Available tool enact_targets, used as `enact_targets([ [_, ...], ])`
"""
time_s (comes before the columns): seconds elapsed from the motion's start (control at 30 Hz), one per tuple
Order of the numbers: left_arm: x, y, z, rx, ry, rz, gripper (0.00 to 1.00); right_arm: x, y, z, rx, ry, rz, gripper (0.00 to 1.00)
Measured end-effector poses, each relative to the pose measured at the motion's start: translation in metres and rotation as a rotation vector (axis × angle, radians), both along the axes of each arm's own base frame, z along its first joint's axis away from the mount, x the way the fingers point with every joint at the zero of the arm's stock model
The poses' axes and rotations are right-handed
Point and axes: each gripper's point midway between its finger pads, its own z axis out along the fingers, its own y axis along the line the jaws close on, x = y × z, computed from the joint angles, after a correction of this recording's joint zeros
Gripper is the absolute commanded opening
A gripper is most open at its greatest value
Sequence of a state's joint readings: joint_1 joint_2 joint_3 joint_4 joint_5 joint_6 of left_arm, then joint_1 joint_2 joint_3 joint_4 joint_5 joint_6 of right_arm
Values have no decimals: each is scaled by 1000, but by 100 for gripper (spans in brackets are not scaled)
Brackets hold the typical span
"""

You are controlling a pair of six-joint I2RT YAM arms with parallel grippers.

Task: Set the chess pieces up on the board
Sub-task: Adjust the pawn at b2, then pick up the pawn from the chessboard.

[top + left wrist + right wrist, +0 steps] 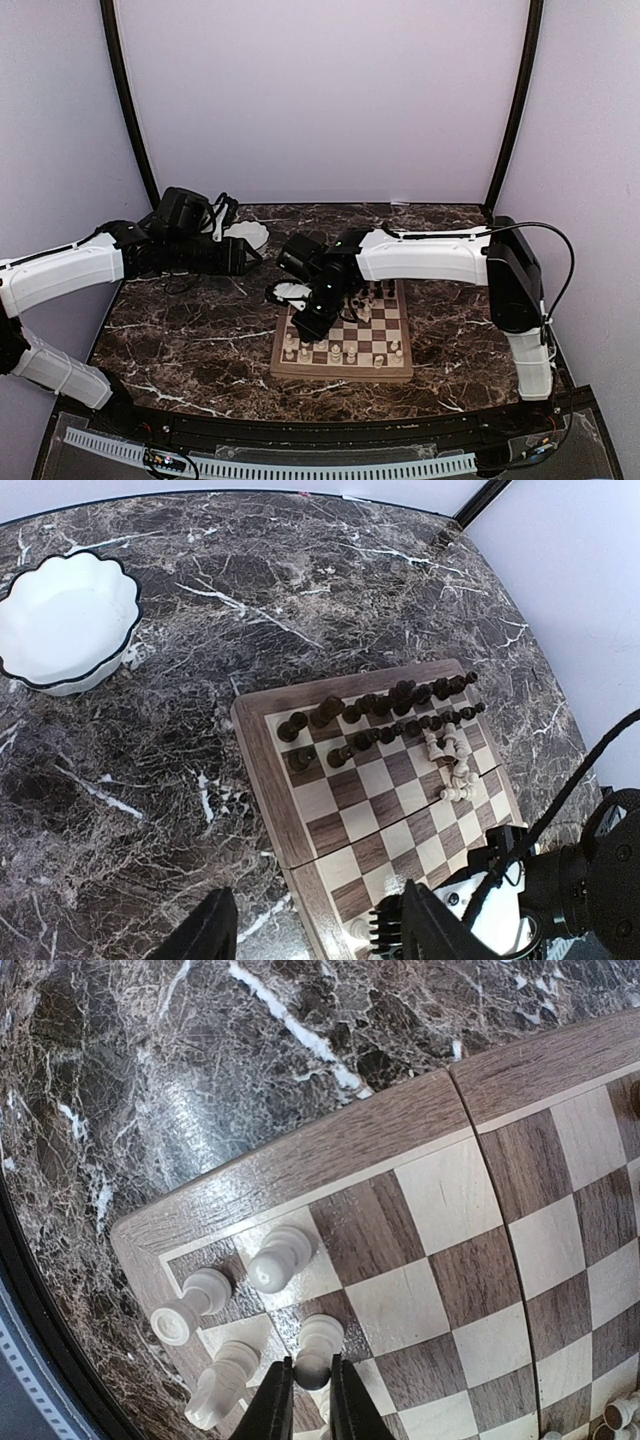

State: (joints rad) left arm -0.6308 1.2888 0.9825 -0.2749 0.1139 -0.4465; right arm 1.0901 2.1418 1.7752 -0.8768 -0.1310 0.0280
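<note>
Light, hard, slick and easily tipped, the cream pawn (318, 1345) near the board's (330, 1150) near-left corner, crowded by cream pieces (275, 1260), suits a gentle pinch at its narrow top, where the right gripper's (305, 1392) fingers sit nearly together on it, while the left gripper's (315, 922) fingers hang apart, empty.

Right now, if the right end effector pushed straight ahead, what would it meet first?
The white pawn held between the right end effector's tips; the chessboard lies just beyond, though depth is unclear.
</note>
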Motion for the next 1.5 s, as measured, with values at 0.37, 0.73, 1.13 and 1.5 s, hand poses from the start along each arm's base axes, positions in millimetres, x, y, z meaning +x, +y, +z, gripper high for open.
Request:
enact_targets([
  [0.37, 0, 0, 0, -2, 2, 1, 58, 6, -4, 1, -6, 1, -23, 27],
  [0.73, 2, -2, 0, -1, -4, -5, 57, 75, -71, 84, 116, -131, -229, 24],
  [1.13, 17, -18, 6, -14, -2, -27, 57, 86, -127, 28, -102, -132, -323, 26],
  [1.5, 19, -20, 7, -15, -2, -28, 57, 84, -127, 5, -144, -95, -324, 25],
])
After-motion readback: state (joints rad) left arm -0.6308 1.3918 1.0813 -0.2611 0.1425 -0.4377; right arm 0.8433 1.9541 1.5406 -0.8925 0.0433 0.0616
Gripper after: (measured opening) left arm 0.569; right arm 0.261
